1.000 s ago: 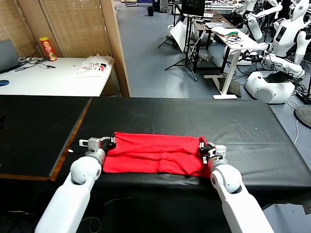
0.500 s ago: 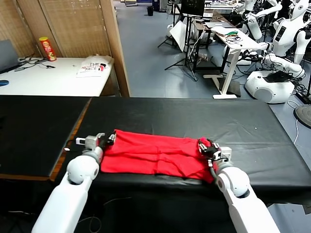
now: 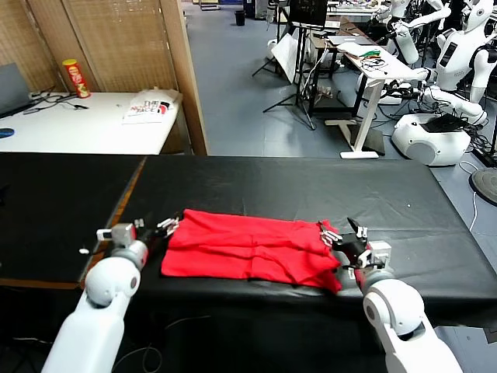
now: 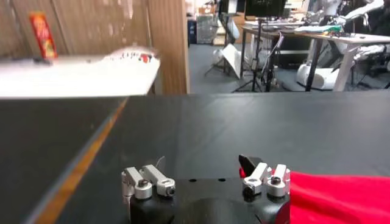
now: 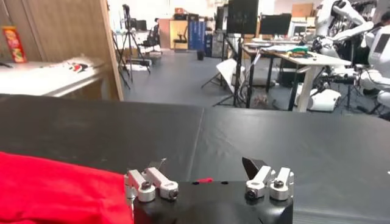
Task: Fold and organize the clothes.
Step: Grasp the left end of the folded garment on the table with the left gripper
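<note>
A: While the red T-shirt (image 3: 247, 250) lies folded into a band on the black bench (image 3: 311, 186), what could be spoiled?

B: With the left end effector (image 3: 155, 231) and right end effector (image 3: 344, 235) spread wide at its ends, holding nothing, a fold could be snagged and dragged open.

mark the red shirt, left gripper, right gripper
red T-shirt (image 3: 248, 247), head view, middle of the folded cloth
left gripper (image 3: 152, 231), head view, between its open fingertips
right gripper (image 3: 342, 231), head view, between its open fingertips

Bright even light, blurred wrist backgrounds
</note>
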{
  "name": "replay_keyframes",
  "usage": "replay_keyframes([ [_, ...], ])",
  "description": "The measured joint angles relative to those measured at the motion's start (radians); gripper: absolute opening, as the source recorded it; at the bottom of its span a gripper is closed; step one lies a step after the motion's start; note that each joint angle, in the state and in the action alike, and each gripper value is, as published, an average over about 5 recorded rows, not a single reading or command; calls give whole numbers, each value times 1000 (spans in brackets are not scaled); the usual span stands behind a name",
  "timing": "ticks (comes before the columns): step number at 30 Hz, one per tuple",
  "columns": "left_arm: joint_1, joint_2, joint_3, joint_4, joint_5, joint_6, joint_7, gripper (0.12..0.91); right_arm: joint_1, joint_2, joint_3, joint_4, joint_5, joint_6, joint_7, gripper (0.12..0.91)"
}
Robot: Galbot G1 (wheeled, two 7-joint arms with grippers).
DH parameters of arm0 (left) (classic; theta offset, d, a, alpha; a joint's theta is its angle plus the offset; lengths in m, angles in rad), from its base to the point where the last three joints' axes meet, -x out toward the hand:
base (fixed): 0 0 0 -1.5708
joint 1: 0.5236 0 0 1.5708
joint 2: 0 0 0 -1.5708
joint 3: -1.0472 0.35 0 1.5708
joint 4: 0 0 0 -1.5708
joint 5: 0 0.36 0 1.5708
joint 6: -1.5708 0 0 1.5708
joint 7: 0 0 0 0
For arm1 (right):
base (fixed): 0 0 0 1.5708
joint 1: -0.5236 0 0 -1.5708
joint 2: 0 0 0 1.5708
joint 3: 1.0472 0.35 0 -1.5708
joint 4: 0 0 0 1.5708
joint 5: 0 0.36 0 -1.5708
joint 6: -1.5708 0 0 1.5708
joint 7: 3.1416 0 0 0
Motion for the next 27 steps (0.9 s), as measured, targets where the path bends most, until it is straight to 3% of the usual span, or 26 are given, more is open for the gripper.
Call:
replay_keyframes([
  [7, 78, -52, -5, -44, 22, -19, 11, 798, -2, -2, -6, 4, -1, 0, -1, 798],
  [17, 94, -116, 18, -7, 70, -46, 20, 793, 0, -5, -8, 3, -9, 5, -4, 798],
  [20, 95, -127, 20, 0, 77, -55, 20, 718, 0, -4, -11, 0, -20, 8, -8, 798],
  [27, 100, -134, 25, -1, 90, -64, 19, 333, 1, 10, -23, -3, -47, 12, -19, 798],
])
